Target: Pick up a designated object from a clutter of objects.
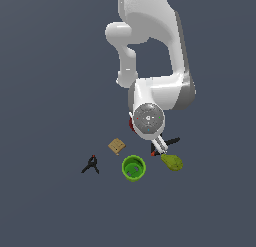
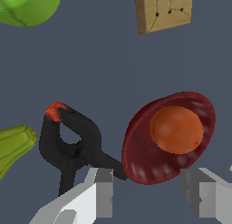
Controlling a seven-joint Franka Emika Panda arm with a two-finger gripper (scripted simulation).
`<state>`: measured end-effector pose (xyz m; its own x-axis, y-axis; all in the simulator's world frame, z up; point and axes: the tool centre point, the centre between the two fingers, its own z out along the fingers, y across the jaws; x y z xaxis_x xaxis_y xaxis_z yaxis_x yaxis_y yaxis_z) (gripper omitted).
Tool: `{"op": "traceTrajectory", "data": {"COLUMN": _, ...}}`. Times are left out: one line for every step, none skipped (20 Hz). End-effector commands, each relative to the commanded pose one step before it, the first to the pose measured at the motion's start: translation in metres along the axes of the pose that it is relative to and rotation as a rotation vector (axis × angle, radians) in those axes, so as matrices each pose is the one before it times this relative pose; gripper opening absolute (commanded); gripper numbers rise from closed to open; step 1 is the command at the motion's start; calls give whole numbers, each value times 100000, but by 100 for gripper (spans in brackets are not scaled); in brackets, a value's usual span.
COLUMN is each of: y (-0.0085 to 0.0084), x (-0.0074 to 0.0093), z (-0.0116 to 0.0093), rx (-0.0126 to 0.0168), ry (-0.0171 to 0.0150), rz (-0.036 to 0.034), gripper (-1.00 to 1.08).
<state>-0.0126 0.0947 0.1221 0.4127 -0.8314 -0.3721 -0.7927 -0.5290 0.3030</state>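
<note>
In the wrist view, the hand (image 2: 147,196) is open, with its two grey fingers (image 2: 100,191) spread wide and nothing held between them. Just past the fingers sits the dark red bowl (image 2: 140,159), a round shallow bowl with a wavy rim, and it lies in the gap between the fingers but does not touch them. An orange ball (image 2: 176,129) rests inside the bowl. Right beside the bowl is a black clamp (image 2: 72,141) with a little red tip, and one of its handles reaches up to the bowl's edge. Farther off there is a green pear-shaped lump (image 2: 13,146), a tan block (image 2: 164,10) with small dots on it, and a bright green cup (image 2: 27,5), all lying apart on the dark grey surface (image 2: 104,60). In the exterior view, the white arm (image 1: 155,56) hangs over the middle of the frame and hides almost all of the bowl, so only a thin red bit shows at the arm's left edge. Below it, toward the lower middle of the frame, are the green cup and the tan block. A second black clamp (image 1: 91,164) lies alone at the lower left.
</note>
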Motion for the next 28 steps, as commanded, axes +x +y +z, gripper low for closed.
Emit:
{"op": "traceTrajectory", "data": {"y": -301, "x": -82, "z": 1314, "rx": -2088, "ry": -2350, "rz": 6996, "gripper": 28}}
{"op": "traceTrajectory", "data": {"y": -109, "x": -29, "z": 478, "rx": -795, "ry": -809, "rz": 2506, "gripper": 28}}
{"op": "traceTrajectory", "data": {"y": -102, "x": -27, "z": 451, "rx": -767, "ry": -745, "rz": 2367, "gripper": 28}}
{"op": "traceTrajectory", "data": {"y": -96, "x": -25, "z": 424, "rx": -735, "ry": -683, "rz": 2225, "gripper": 28}}
{"op": "traceTrajectory", "data": {"y": -89, "x": -24, "z": 397, "rx": -700, "ry": -624, "rz": 2083, "gripper": 28}}
{"op": "traceTrajectory", "data": {"y": -83, "x": -22, "z": 369, "rx": -662, "ry": -567, "rz": 1941, "gripper": 28}}
{"op": "traceTrajectory", "data": {"y": -77, "x": -21, "z": 342, "rx": -621, "ry": -514, "rz": 1798, "gripper": 28}}
{"op": "traceTrajectory", "data": {"y": -70, "x": -19, "z": 315, "rx": -579, "ry": -463, "rz": 1655, "gripper": 28}}
{"op": "traceTrajectory", "data": {"y": -64, "x": -17, "z": 288, "rx": -535, "ry": -414, "rz": 1513, "gripper": 28}}
{"op": "traceTrajectory", "data": {"y": -58, "x": -16, "z": 260, "rx": -488, "ry": -368, "rz": 1368, "gripper": 28}}
{"op": "traceTrajectory", "data": {"y": -52, "x": -13, "z": 233, "rx": -441, "ry": -324, "rz": 1226, "gripper": 28}}
{"op": "traceTrajectory", "data": {"y": -46, "x": -12, "z": 205, "rx": -392, "ry": -281, "rz": 1081, "gripper": 28}}
{"op": "traceTrajectory", "data": {"y": -40, "x": -11, "z": 178, "rx": -342, "ry": -240, "rz": 938, "gripper": 28}}
{"op": "traceTrajectory", "data": {"y": -34, "x": -8, "z": 151, "rx": -291, "ry": -201, "rz": 796, "gripper": 28}}
{"op": "traceTrajectory", "data": {"y": -28, "x": -7, "z": 123, "rx": -239, "ry": -163, "rz": 650, "gripper": 28}}
{"op": "traceTrajectory", "data": {"y": -21, "x": -6, "z": 96, "rx": -186, "ry": -125, "rz": 505, "gripper": 28}}
{"op": "traceTrajectory", "data": {"y": -16, "x": -3, "z": 69, "rx": -134, "ry": -89, "rz": 363, "gripper": 28}}
{"op": "traceTrajectory", "data": {"y": -10, "x": -1, "z": 41, "rx": -81, "ry": -54, "rz": 219, "gripper": 28}}
{"op": "traceTrajectory", "data": {"y": -1, "x": -5, "z": 12, "rx": -23, "ry": -15, "rz": 63, "gripper": 28}}
{"op": "traceTrajectory", "data": {"y": 22, "x": 10, "z": -47, "rx": 97, "ry": 104, "rz": -451, "gripper": 28}}
{"op": "traceTrajectory", "data": {"y": 0, "x": -2, "z": 31, "rx": 0, "ry": 0, "rz": 0, "gripper": 28}}
{"op": "traceTrajectory", "data": {"y": 1, "x": -7, "z": 92, "rx": 0, "ry": 0, "rz": 0, "gripper": 28}}
{"op": "traceTrajectory", "data": {"y": 3, "x": -12, "z": 154, "rx": 0, "ry": 0, "rz": 0, "gripper": 28}}
{"op": "traceTrajectory", "data": {"y": -4, "x": 15, "z": 220, "rx": -14, "ry": -13, "rz": 66, "gripper": 28}}
{"op": "traceTrajectory", "data": {"y": 8, "x": -21, "z": 276, "rx": 0, "ry": 0, "rz": 0, "gripper": 28}}
{"op": "traceTrajectory", "data": {"y": -5, "x": 36, "z": 348, "rx": -29, "ry": -17, "rz": 134, "gripper": 28}}
{"op": "traceTrajectory", "data": {"y": 19, "x": -29, "z": 397, "rx": 0, "ry": 0, "rz": 0, "gripper": 28}}
{"op": "traceTrajectory", "data": {"y": 5, "x": 29, "z": 408, "rx": -29, "ry": -1, "rz": 135, "gripper": 28}}
